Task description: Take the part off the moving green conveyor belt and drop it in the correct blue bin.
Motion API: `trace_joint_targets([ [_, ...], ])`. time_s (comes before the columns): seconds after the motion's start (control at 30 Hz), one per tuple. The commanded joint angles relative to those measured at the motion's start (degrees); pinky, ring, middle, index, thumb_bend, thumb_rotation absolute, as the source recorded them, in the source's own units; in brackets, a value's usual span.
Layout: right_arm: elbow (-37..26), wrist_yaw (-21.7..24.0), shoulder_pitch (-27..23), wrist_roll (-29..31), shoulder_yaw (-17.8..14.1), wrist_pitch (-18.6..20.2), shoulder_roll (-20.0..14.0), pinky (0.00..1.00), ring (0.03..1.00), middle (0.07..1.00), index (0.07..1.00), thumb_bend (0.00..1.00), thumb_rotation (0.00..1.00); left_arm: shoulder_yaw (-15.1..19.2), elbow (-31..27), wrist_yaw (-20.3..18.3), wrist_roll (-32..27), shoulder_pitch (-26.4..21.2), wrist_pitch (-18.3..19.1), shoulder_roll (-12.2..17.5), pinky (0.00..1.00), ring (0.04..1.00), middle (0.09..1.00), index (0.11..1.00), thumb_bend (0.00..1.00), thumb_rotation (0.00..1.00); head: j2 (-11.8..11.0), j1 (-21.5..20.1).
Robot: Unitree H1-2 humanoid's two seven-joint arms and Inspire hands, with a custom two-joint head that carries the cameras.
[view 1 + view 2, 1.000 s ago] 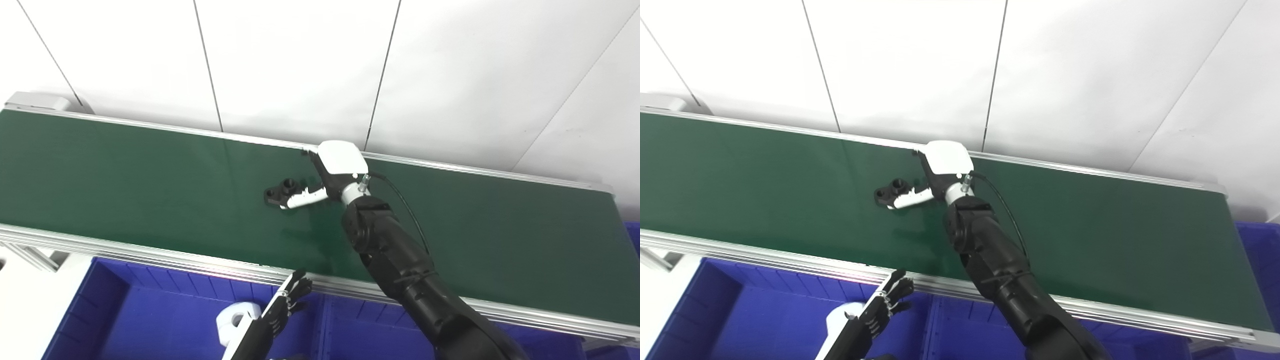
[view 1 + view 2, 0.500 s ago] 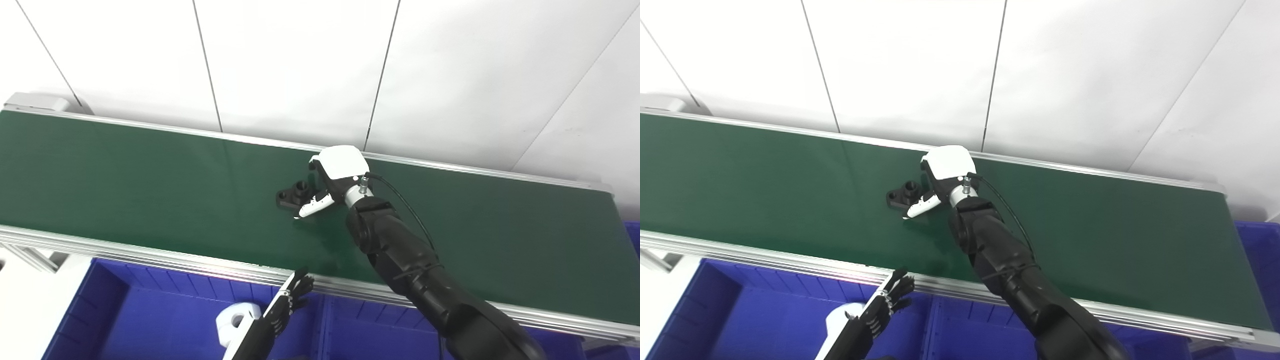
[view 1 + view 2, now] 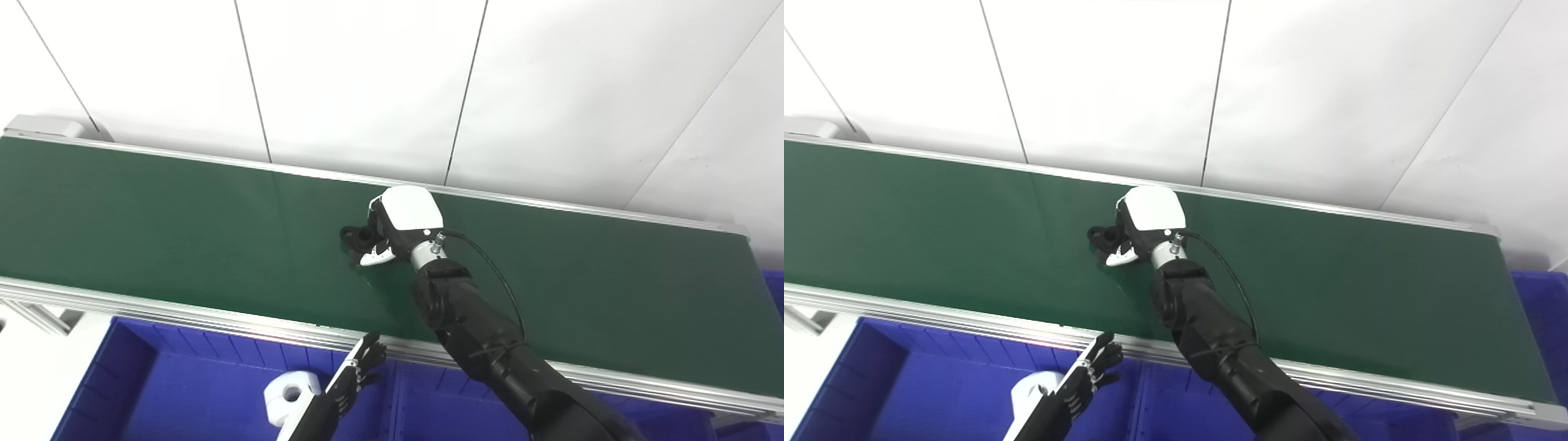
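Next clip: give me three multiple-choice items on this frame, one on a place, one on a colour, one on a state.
1. Where is the white ring-shaped part?
A. on the belt
B. in the blue bin
C. in the right hand

2. What colour is the part at the right hand?
A. black
B. red
C. yellow

3. What is the left hand doing?
A. gripping the white part
B. pressing on the belt
C. holding nothing, fingers spread

Key: 1 B, the white part lies in the blue bin. 2 A, the right hand is curled on the black part on the belt. 3 C, the left hand is empty above the bin.
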Motion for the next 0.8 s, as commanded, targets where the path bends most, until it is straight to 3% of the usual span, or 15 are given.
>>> trace_joint_targets([
  [0.0, 2.4, 1.5, 2.5, -0.2, 2.1, -1.5, 1.1, 0.18, 0.241, 0.317, 0.474, 0.51, 0.16, -0.4, -2.9, -0.1, 0.1, 0.6, 0.4, 0.1, 0.88, 0.934, 0.951, 0.972, 0.82, 0.71, -0.1, 0.1],
  [0.3, 0.5, 2.6, 4.2, 0.5, 3.1, 0.1, -0.3, 0.16, 0.225, 0.309, 0.489, 0.51, 0.14, -0.6, -3.1, -0.5, -1.6, 0.7, 0.7, 0.7, 0.9, 0.937, 0.945, 0.984, 0.81, 0.67, 0.2, -0.8],
  [0.5, -3.8, 0.8, 5.8, 0.8, 2.0, 0.5, -2.0, 0.17, 0.242, 0.332, 0.488, 0.51, 0.14, -0.5, -3.2, -0.4, -1.8, 0.8, 0.5, 1.0, 0.9, 0.93, 0.937, 0.987, 0.82, 0.67, 0.5, -1.7],
  [0.63, -10.2, -0.3, 8.1, 1.3, 0.1, 0.4, -3.2, 0.17, 0.231, 0.311, 0.479, 0.51, 0.15, -0.3, -3.2, -0.5, -1.6, 0.6, 0.0, 1.4, 0.89, 0.92, 0.934, 0.989, 0.81, 0.66, 0.8, -2.5],
  [0.77, -23.7, -0.1, 12.3, 0.1, -1.6, 1.2, -5.0, 0.15, 0.212, 0.298, 0.479, 0.51, 0.15, -0.2, -3.5, -0.8, -2.8, 0.5, 0.2, 1.7, 0.9, 0.929, 0.941, 0.996, 0.8, 0.64, 1.1, -3.8],
])
